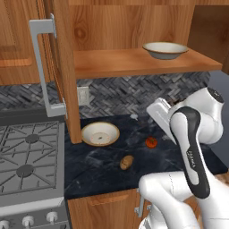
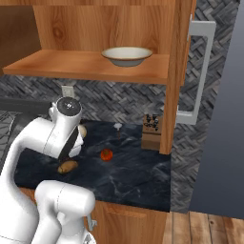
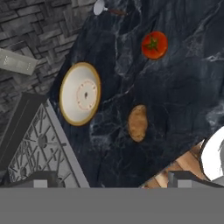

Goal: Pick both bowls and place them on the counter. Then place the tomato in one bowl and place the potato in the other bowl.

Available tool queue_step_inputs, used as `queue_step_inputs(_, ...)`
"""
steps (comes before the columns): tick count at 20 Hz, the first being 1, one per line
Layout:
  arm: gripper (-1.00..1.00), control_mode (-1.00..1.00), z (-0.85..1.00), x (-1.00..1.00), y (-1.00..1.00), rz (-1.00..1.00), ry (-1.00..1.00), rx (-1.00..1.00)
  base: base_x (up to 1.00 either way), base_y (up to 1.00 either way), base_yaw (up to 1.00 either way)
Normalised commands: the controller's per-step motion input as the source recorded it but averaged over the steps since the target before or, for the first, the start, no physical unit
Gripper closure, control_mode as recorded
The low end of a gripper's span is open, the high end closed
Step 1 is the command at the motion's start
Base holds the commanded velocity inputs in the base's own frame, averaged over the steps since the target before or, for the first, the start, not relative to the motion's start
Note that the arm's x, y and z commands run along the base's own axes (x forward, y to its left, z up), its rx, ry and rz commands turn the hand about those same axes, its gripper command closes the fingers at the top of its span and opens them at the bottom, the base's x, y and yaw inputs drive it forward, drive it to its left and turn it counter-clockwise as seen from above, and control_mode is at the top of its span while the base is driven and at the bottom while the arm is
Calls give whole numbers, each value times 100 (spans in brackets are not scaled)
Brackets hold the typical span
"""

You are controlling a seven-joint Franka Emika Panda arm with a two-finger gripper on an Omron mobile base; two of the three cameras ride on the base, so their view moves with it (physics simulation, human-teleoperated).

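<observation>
One cream bowl with a tan rim rests on the black counter beside the stove; it also shows from above as the bowl. A second bowl stands on the wooden shelf, seen too from the right. The red tomato and the tan potato lie apart on the counter, right of the lower bowl. My gripper hangs high over the counter, open and holding nothing, its fingertips set wide apart.
A grey gas stove borders the counter on the left. An open cabinet door with a long grey handle juts out above it. A knife block stands at the back right, and a small pale utensil lies near the backsplash.
</observation>
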Motion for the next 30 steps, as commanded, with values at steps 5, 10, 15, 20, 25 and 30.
queue_step_inputs(5, -100, -100, 54, -35, -19, 0, 3, 0, 0, 0, 0)
queue_step_inputs(10, -100, -100, 44, -45, -12, -5, 9, 0, 0, 0, 0)
queue_step_inputs(15, -100, -100, 51, -36, -11, -4, 2, 1, 0, 0, 0)
queue_step_inputs(20, -100, -100, 52, -31, -14, -2, 0, 4, 0, 0, 0)
queue_step_inputs(25, -100, -100, 45, -21, -19, -11, -6, 3, 0, 0, 0)
queue_step_inputs(30, -100, -100, 33, 1, -18, -31, -19, 0, 0, 0, 0)
